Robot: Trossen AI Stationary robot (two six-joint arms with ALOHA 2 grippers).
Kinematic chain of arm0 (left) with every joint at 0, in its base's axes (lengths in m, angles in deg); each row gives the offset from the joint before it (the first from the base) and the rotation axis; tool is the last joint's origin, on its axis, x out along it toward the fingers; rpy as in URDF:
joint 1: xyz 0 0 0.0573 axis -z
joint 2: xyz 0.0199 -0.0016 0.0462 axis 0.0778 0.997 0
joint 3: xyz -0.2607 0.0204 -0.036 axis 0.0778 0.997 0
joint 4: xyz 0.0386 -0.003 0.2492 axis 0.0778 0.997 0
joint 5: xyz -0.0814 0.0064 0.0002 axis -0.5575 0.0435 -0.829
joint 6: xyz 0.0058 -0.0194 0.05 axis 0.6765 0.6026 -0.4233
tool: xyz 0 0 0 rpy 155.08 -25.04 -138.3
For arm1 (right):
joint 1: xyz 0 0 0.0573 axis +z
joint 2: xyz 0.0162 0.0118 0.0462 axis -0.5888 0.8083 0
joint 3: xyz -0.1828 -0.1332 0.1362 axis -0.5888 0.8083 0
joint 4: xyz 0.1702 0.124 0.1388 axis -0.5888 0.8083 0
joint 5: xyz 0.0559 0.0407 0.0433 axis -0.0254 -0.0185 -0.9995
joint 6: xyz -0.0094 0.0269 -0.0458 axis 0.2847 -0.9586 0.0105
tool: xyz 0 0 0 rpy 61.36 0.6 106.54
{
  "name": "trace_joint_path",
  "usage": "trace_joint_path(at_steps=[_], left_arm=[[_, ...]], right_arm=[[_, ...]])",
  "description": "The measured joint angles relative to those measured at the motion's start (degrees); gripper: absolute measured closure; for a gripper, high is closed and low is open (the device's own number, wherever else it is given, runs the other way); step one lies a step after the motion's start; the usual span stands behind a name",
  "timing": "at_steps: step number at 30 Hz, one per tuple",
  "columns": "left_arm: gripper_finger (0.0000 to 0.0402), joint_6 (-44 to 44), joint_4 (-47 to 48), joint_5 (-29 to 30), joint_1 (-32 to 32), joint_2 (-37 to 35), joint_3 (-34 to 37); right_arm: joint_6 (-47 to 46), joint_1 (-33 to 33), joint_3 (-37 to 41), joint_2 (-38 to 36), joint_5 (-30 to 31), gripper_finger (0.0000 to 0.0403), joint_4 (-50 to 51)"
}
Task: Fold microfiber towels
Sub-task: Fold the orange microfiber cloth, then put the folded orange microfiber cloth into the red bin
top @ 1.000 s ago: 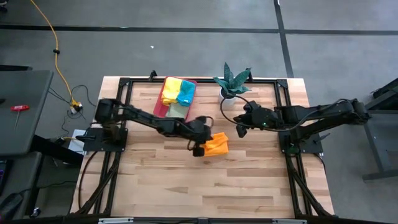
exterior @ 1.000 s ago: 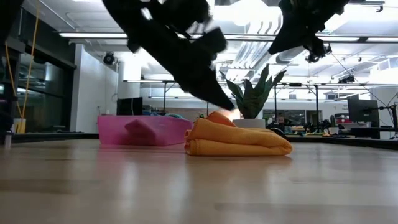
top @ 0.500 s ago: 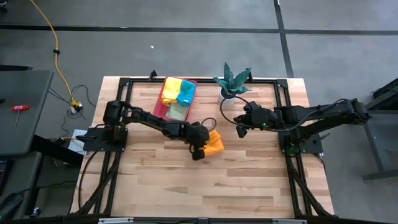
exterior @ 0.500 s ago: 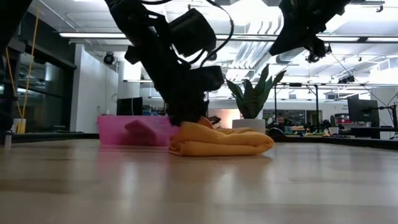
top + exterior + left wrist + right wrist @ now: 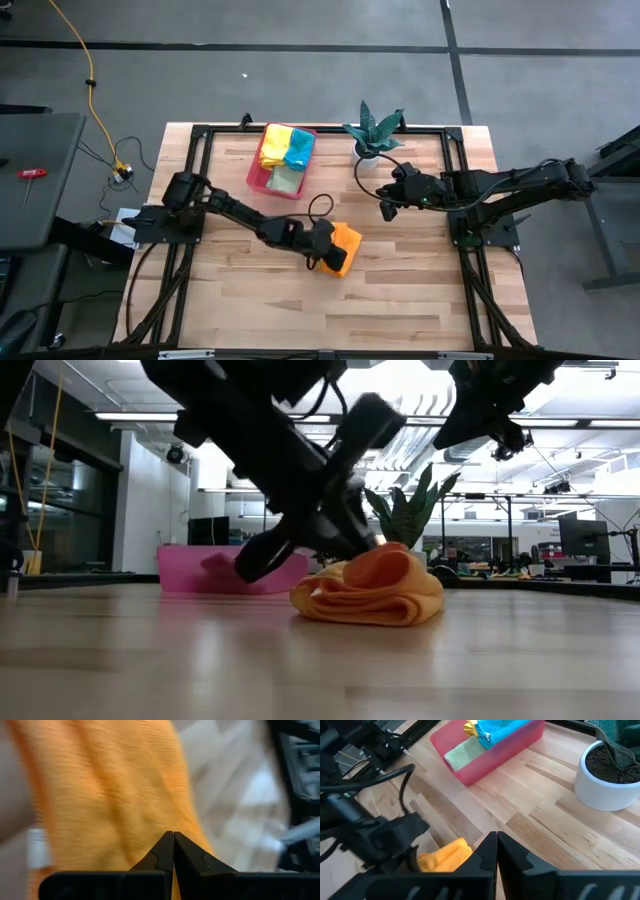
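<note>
A: What is on the left side?

B: The left gripper [image 5: 322, 262]. Its two dark fingers are pressed tight together, tip to tip. They look hard and pointy, like a beak. I can't see any cloth pinched between them.

A: And what is right by those closed jaws?

B: The orange towel [image 5: 343, 247]. It is soft and fuzzy, with tiny ribs in the cloth. It sits in a fat rolled bundle on the wooden table [image 5: 400, 300], touching the jaws and just past their tips.

A: What else is there?

B: Farther off from those jaws, near the back edge, is a pink tray [image 5: 256, 171]. It is smooth plastic with straight sides. Inside lie a yellow towel [image 5: 277, 143], a teal towel [image 5: 299, 150] and a light green towel [image 5: 285, 178], all soft and folded.

A: And on the right?

B: A spiky green plant [image 5: 374, 128] in a round white pot [image 5: 606, 780]. Then the right gripper [image 5: 386, 211], up in the air. Its jaws are shut too and hold nothing. The orange towel lies well apart from them.
</note>
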Motion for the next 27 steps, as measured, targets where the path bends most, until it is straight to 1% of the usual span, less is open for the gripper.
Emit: trace_joint_path(at_steps=[3,6,9,12,15,17,19,21,23,27], left_arm=[[0.0401,-0.33,-1.59,-0.51,0.29,-0.37,-0.02],[0.0401,-5.36,-0.71,-1.36,-1.01,-1.94,0.00],[0.0401,-12.92,2.72,-2.20,-3.38,-5.70,-0.01],[0.0401,-22.49,7.83,-2.21,-6.63,-10.26,-0.04],[0.0400,-33.87,10.25,-2.33,-10.20,-14.42,-0.09],[0.0395,-40.39,9.90,-3.21,-12.52,-15.93,-0.18],[0.0382,-45.91,10.83,-6.37,-14.90,-16.46,-0.15],[0.0360,-50.26,10.77,-9.82,-16.73,-16.18,-0.11],[0.0330,-54.56,10.65,-12.59,-17.94,-15.58,-0.11],[0.0257,-61.55,9.78,-15.85,-18.53,-13.64,-0.04]], right_arm=[[0.02,0.02,0.00,0.00,0.22,0.0402,0.00],[0.02,0.02,0.00,0.00,0.95,0.0402,0.04],[0.04,0.02,0.00,0.01,0.98,0.0402,0.10],[0.04,0.02,0.00,0.02,1.01,0.0402,0.11],[0.02,0.02,0.00,0.02,1.51,0.0402,0.07],[0.02,0.02,0.00,0.02,2.43,0.0402,-0.04],[0.02,0.01,0.00,0.00,2.49,0.0402,-0.11],[0.00,0.02,0.00,0.01,2.51,0.0402,-0.17],[0.00,0.02,0.00,0.00,2.54,0.0402,-0.21],[-0.13,0.02,0.00,0.00,2.64,0.0402,-0.20]])
